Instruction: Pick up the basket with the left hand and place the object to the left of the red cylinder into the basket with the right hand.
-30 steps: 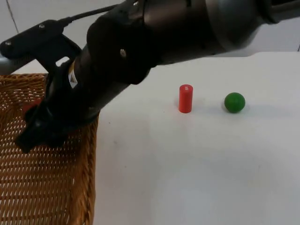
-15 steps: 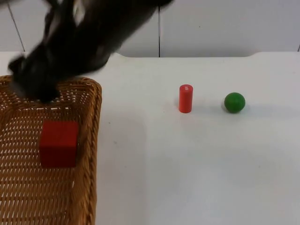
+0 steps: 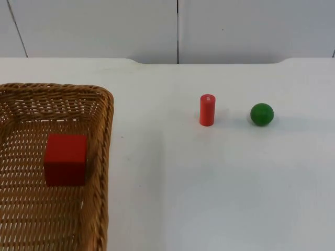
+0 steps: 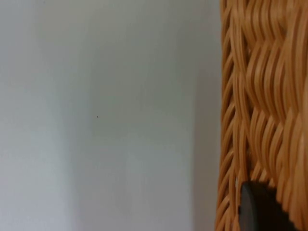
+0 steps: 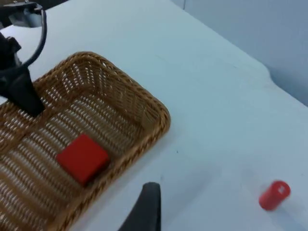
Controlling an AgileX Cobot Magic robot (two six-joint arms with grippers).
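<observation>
Woven wicker basket [image 3: 102,157] sits at the lower left of the top view, a smooth red cube [image 3: 65,159] lying on its weave. The left gripper [image 5: 19,89] is at the left rim. Right gripper [image 5: 147,209] hovers above the table, can't tell its state. Red cylinder [image 3: 207,110] stands upright mid-frame beside a glossy green ball [image 3: 261,114].

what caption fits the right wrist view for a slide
Red cube lying inside the wicker basket, left gripper at its left rim, red cylinder standing apart on the white table.
</observation>
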